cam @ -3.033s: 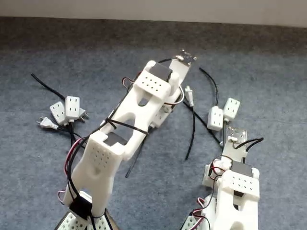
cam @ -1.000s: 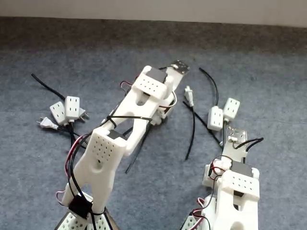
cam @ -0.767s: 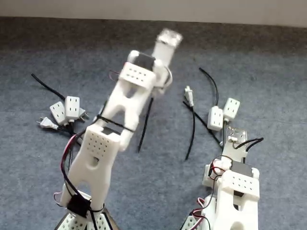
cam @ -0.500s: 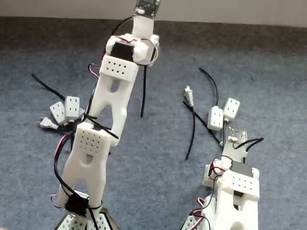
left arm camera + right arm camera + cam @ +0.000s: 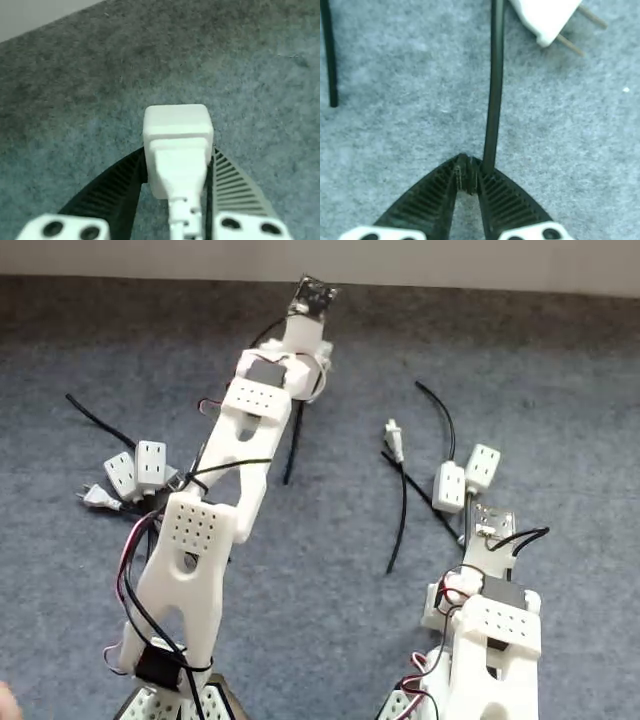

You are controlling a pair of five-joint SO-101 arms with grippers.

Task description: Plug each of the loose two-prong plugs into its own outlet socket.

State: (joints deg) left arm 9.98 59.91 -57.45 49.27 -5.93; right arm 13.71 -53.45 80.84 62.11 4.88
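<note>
— Starting nearest the arms: what is the right hand (image 5: 467,172) doing?

— It sits on the near side of the socket pair (image 5: 465,478), low over the grey tabletop (image 5: 330,610). Its fingers are pressed together with nothing between them. A black cord (image 5: 492,85) runs up to one fingertip and passes beside it. A white body (image 5: 545,17) with two bare prongs lies just past the tips, but I cannot tell whether it is one of the pair.

— And the pair itself?

— Two white blocks lying side by side on the tabletop, with black cords leading off.

— Any loose plug close to it?

— Yes, a small white plug (image 5: 393,437) lies just left of the pair and a little farther out. Its prongs point away from the arms and its cord trails back toward them.

— Anything else?

— Well to the left of the pair, two more white sockets (image 5: 137,468) lie together, with another plug (image 5: 93,497) beside them.

— And the left hand (image 5: 176,155)?

— It is farthest out, far beyond the pair and to its left. It grips a white connector (image 5: 176,125) by the narrower body, held off the surface, with the square head sticking out past the fingers. The connector's face points away, so I cannot tell plug from socket. Its black cord (image 5: 293,445) hangs down from it.
</note>
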